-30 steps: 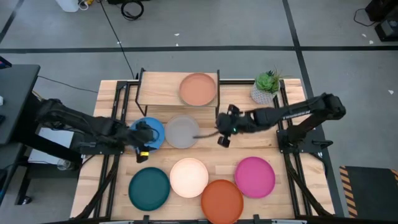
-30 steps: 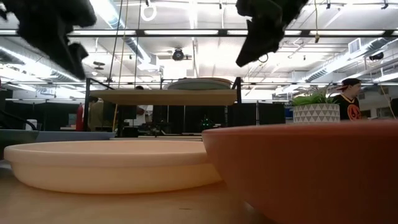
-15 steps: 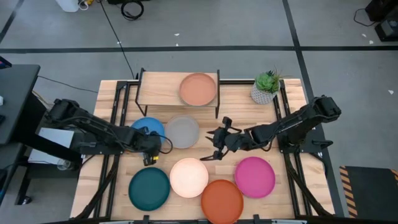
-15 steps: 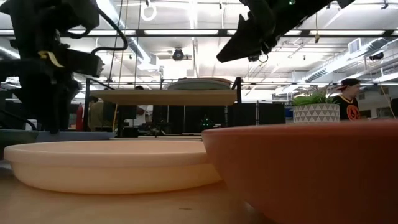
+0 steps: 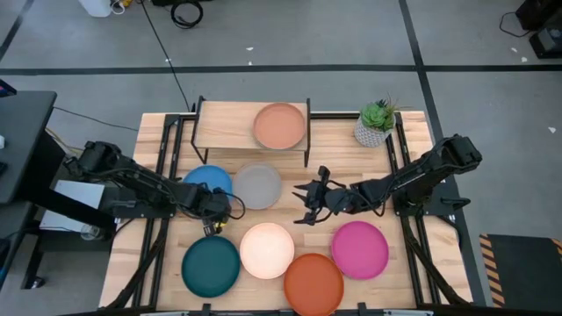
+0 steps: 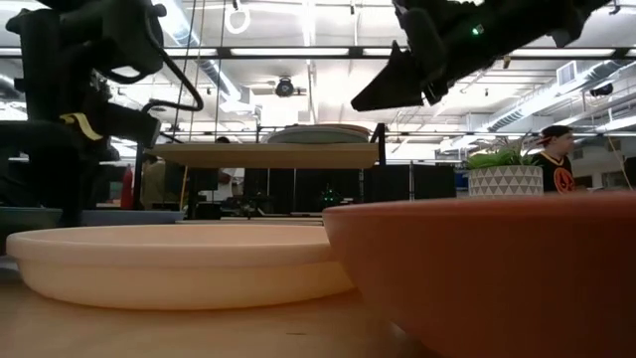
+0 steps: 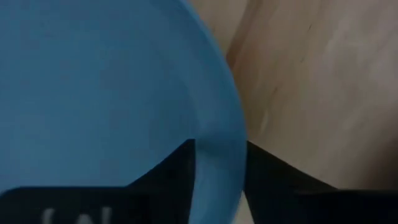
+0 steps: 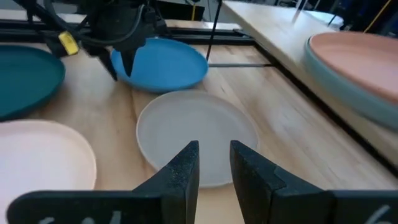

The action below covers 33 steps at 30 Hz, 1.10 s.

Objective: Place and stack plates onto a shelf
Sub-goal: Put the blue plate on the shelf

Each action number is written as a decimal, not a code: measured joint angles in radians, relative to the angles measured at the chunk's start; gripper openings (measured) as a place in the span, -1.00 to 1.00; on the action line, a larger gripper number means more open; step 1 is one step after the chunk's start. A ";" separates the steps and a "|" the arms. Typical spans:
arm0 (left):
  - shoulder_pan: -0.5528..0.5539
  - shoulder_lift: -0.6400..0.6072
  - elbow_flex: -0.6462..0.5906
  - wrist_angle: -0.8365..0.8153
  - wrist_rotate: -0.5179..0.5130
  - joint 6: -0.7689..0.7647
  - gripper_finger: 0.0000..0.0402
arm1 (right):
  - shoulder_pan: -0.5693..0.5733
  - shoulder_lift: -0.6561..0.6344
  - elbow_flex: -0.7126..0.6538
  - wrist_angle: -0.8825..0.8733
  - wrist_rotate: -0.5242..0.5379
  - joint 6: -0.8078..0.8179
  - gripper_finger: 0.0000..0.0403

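The blue plate lies flat on the table's left. My left gripper points down at its near right rim and is closing on it. Just right of it, the grey plate also lies flat. My right gripper hovers to the grey plate's right, pointing at it. Its fingers stand slightly apart and hold nothing. On the shelf at the back, a peach plate rests on a light blue one. My left gripper has the blue plate's rim between its two fingers, one finger inside the plate and one outside. The fingers come from above, pointing down. The plate lies flat on the table.
Along the near edge lie the dark teal plate, the cream plate, the orange plate and the magenta plate. A potted plant stands at the back right. A person shows beyond the table.
My left gripper has come down and a little toward the near edge, onto the blue plate's rim. My right gripper has drawn back from the grey plate toward the near edge, sunk, and tipped further toward level. The plates have not moved.
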 joint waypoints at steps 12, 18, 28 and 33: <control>0.000 0.006 0.118 -0.135 0.040 -0.020 -0.93 | 0.014 0.000 -0.052 0.046 -0.003 0.035 -0.52; -0.008 0.006 0.315 -0.287 0.098 0.026 -0.93 | 0.032 0.000 -0.079 0.061 0.001 0.055 -0.52; -0.007 0.007 0.707 -0.472 -0.059 0.146 -0.93 | 0.060 0.000 -0.163 0.167 0.008 0.061 -0.52; 0.012 0.006 0.845 -0.580 -0.288 0.191 -0.93 | 0.060 -0.002 -0.173 0.187 0.020 0.055 -0.52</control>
